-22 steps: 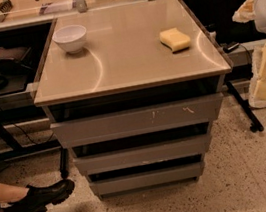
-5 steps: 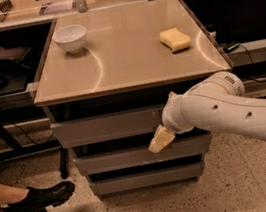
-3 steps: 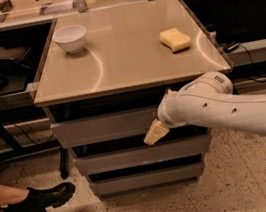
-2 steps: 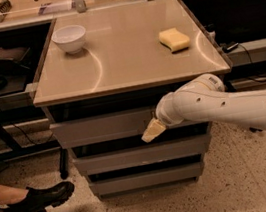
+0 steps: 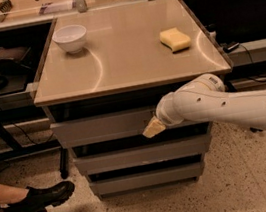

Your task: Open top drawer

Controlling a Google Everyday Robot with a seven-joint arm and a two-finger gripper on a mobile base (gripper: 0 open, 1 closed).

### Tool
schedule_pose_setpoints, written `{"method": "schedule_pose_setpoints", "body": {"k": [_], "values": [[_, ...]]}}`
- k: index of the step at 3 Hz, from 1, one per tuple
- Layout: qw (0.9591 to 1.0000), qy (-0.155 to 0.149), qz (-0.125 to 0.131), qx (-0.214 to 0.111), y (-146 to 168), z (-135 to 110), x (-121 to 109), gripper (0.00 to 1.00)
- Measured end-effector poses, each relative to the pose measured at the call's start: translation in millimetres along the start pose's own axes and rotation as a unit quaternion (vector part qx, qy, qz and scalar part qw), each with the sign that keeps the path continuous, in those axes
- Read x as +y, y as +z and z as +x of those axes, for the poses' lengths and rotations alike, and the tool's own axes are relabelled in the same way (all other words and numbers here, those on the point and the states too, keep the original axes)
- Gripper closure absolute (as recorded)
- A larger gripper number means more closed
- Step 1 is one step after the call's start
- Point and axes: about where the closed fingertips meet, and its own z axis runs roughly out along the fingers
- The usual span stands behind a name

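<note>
The top drawer [image 5: 101,127] is the widest grey front just under the tan tabletop, and it sits closed with a dark gap above it. My white arm reaches in from the right across the drawer front. My gripper [image 5: 153,128] with its pale yellow tip is at the lower edge of the top drawer, right of centre, touching or nearly touching it. The right part of the drawer front is hidden behind my arm.
Two narrower grey drawer fronts [image 5: 141,155] sit below. A white bowl [image 5: 70,38] and a yellow sponge [image 5: 175,39] lie on the tabletop [image 5: 125,58]. A person's black boot [image 5: 35,200] rests on the speckled floor at the left. Dark desks stand on both sides.
My arm came into view from the right and the gripper has moved left and down to the top drawer's lower edge. The drawer has not visibly moved.
</note>
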Motion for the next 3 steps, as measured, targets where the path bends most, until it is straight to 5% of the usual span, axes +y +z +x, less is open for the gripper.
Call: {"method": "schedule_pose_setpoints", "body": {"k": [3], "values": [[1.0, 0.0, 0.0, 0.0, -5.6, -2.5, -3.2, 0.89]]}}
